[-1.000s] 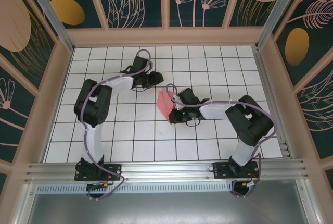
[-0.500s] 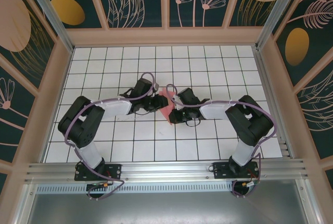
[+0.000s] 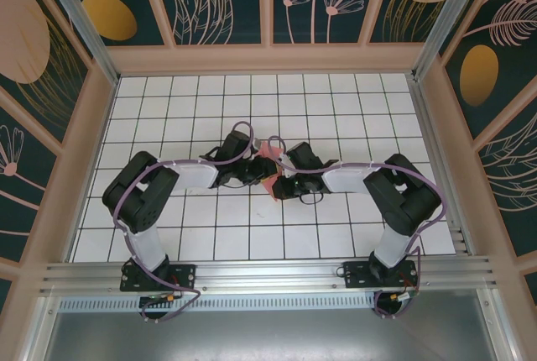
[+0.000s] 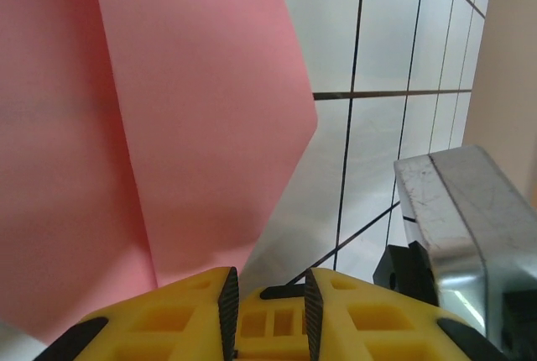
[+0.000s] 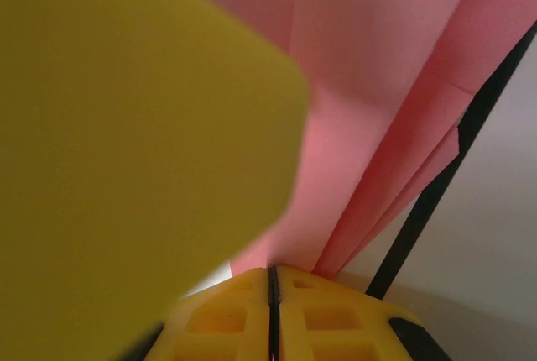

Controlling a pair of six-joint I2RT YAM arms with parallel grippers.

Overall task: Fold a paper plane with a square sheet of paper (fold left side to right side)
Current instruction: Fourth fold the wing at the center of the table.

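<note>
We see the sheet of paper (image 4: pixel 193 109): thin, smooth and pink-red, creased into flat overlapping flaps. The left arm (image 3: pixel 197 178) and right arm (image 3: pixel 344 178) stretch low over the white tiled table (image 3: pixel 168 210), wrists facing each other. The right gripper (image 5: pixel 270 273) presses its ribbed yellow fingers together, pinching the sheet's lower folds, which fan up and away from it. The left gripper (image 4: pixel 266 281) stands slightly spread with nothing in the gap. The sheet lies just ahead and left of it, one blunt point aiming right, long crease running away from the fingers.

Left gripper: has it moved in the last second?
Yes. The left gripper has come away from the back wall, down the top view and slightly right, ending beside the pink paper.
</note>
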